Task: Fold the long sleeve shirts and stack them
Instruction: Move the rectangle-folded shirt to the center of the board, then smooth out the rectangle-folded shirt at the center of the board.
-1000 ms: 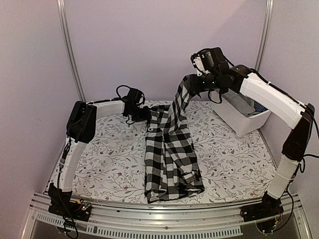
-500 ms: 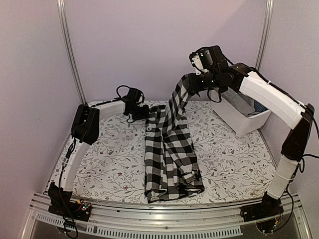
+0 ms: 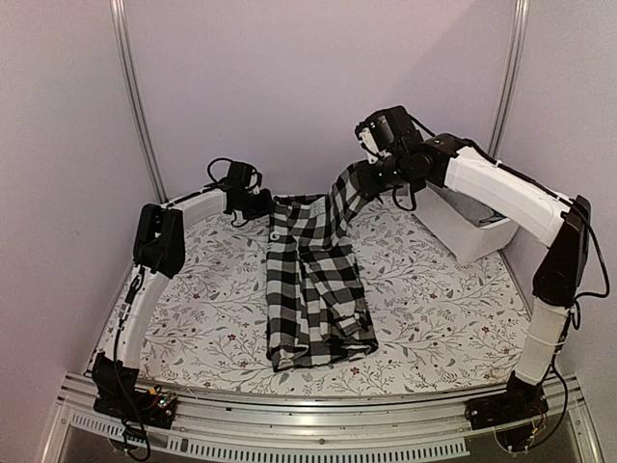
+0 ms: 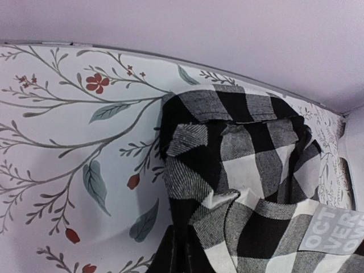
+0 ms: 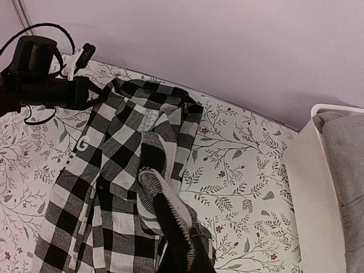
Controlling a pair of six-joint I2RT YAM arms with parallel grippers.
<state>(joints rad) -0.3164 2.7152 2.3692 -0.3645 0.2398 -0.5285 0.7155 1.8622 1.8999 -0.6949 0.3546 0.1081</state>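
Note:
A black-and-white check shirt (image 3: 313, 280) lies lengthwise down the middle of the floral table (image 3: 193, 309), its hem toward the near edge. My left gripper (image 3: 256, 204) is shut on the shirt's far left corner, low at the table; the cloth (image 4: 239, 187) bunches right in front of the fingers. My right gripper (image 3: 378, 174) is shut on the far right part and holds it up above the table, so a band of cloth hangs down from it. In the right wrist view the pinched cloth (image 5: 170, 222) hangs over the spread shirt (image 5: 108, 170).
A white bin (image 3: 472, 227) stands at the back right with grey cloth (image 5: 347, 165) inside. The back wall is close behind both grippers. A white label (image 4: 335, 233) shows on the shirt.
The left gripper has moved toward the back wall, dragging the shirt with it. The right gripper has come down a little. The hem has slid away from the near edge.

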